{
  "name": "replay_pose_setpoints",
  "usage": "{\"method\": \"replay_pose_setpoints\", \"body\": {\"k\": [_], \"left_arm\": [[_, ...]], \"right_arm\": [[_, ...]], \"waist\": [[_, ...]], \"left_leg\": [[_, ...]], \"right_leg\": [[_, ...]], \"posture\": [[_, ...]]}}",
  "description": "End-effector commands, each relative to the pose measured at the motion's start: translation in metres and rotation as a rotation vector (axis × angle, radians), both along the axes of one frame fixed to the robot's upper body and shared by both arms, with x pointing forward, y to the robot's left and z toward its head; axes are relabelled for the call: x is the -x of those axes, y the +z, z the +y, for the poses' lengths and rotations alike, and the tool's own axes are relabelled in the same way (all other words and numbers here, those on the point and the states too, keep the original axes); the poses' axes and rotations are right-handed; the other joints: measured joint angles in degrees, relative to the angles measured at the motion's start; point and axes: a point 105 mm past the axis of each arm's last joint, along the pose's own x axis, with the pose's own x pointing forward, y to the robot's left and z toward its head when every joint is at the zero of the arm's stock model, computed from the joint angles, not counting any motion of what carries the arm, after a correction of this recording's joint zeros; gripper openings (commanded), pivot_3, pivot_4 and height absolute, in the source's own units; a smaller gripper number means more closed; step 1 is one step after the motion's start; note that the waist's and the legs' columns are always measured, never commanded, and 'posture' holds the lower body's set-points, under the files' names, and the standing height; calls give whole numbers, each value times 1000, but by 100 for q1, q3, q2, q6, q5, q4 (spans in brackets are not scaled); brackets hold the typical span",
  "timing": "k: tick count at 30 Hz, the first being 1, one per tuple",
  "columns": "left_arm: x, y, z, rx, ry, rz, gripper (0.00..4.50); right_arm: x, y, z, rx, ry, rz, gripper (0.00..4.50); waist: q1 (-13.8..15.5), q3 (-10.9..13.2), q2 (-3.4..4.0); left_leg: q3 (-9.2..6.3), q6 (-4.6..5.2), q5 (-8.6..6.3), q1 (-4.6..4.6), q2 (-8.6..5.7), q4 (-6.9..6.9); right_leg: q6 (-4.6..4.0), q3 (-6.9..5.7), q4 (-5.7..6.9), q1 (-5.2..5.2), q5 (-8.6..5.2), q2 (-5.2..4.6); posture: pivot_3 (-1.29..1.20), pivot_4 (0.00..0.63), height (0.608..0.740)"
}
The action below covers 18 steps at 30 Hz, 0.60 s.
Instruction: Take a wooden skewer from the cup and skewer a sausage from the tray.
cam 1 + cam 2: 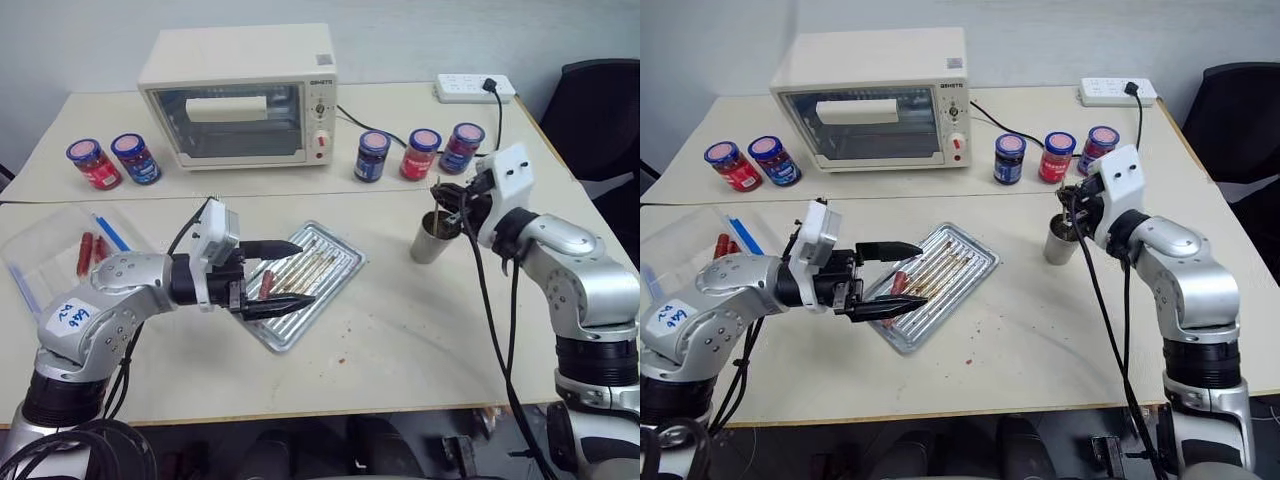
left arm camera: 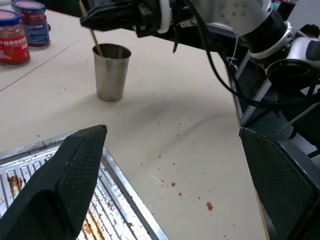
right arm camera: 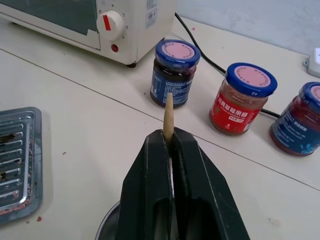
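Right pincer (image 3: 170,145) tight around thin pale wooden skewer (image 3: 168,116).

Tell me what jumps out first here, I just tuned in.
The right claw is shut on the wooden skewer, directly above the steel cup. The left claw hangs open over the greasy tray, where a dark-red sausage lies.

Wooden skewer (image 3: 168,116): pale tan. Cup (image 2: 111,71): plain steel grey. Tray (image 1: 330,268): silver, ribbed floor with brown stains. Sausage (image 1: 268,284): dark red. Toaster oven (image 1: 240,96): cream, with red knob marks. Jars (image 3: 174,72): blue lids with pink centres, red or blue labels. Table (image 1: 400,330): beige, flecked red.
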Motion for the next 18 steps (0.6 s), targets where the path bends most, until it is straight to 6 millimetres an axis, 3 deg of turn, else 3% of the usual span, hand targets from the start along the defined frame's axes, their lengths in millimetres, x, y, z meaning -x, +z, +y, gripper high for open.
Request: {"method": "replay_pose_setpoints", "body": {"k": [1, 6, 13, 18], "left_arm": [[0, 5, 10, 1, 73, -67, 4500], [-12, 5, 20, 49, 225, -109, 4500], [-28, 13, 11, 117, 317, -162, 4500], [-51, 21, -20, 183, 329, -248, 4500]], "right_arm": [[16, 58, -3, -84, -13, -155, 59], [22, 79, 14, -280, 61, -86, 59], [20, 81, 43, -565, 120, 91, 59], [15, 68, 79, -790, 219, 315, 59]], "waist": [[-5, 0, 0], [-10, -1, -2], [-42, -2, -1], [-93, -6, 1]], "left_leg": [[0, 0, 0, 0, 0, 0], [0, 0, 0, 0, 1, -1], [0, -1, 2, -2, -1, 1], [-2, 7, 8, -4, -16, 4]], "right_leg": [[0, 0, 1, 0, 0, 0], [0, -1, 0, 0, 0, -1], [0, -2, 35, -4, 0, -2], [2, -7, 41, -4, 2, -15]], "posture": [[0, 150, 740], [0, 150, 740], [0, 150, 740], [0, 150, 740]]}}
